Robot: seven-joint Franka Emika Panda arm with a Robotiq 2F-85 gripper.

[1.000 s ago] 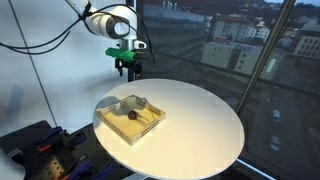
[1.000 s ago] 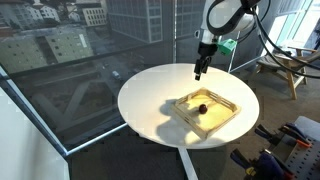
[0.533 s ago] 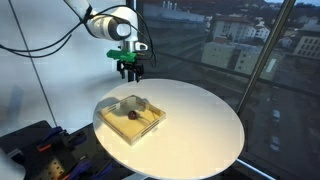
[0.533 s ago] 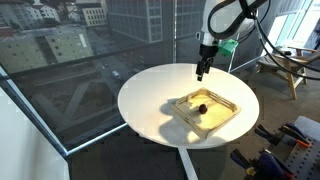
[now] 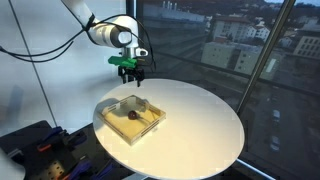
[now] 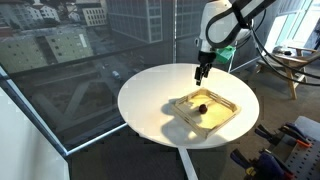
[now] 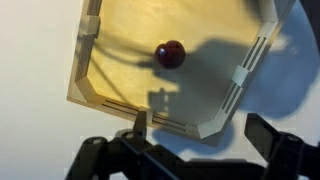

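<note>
A shallow wooden tray point(image 5: 112, 120) point(image 6: 228, 106) lies on the round white table point(image 5: 200, 125) point(image 6: 150, 95). A small dark red ball point(image 5: 131, 116) point(image 6: 199, 108) point(image 7: 171, 54) rests inside the tray. My gripper point(image 5: 132, 77) point(image 6: 203, 73) hangs in the air above the table, just beyond the tray's far edge, fingers pointing down. In the wrist view the gripper point(image 7: 200, 150) is open and empty, with the tray's near rim point(image 7: 160, 118) between and ahead of the fingers.
Large windows with city buildings stand close behind the table. A black cart with tools point(image 5: 40, 150) point(image 6: 285, 150) stands beside the table. A wooden armchair point(image 6: 285, 70) is nearby.
The gripper has moved slightly down and toward the tray. The tray and ball have not moved.
</note>
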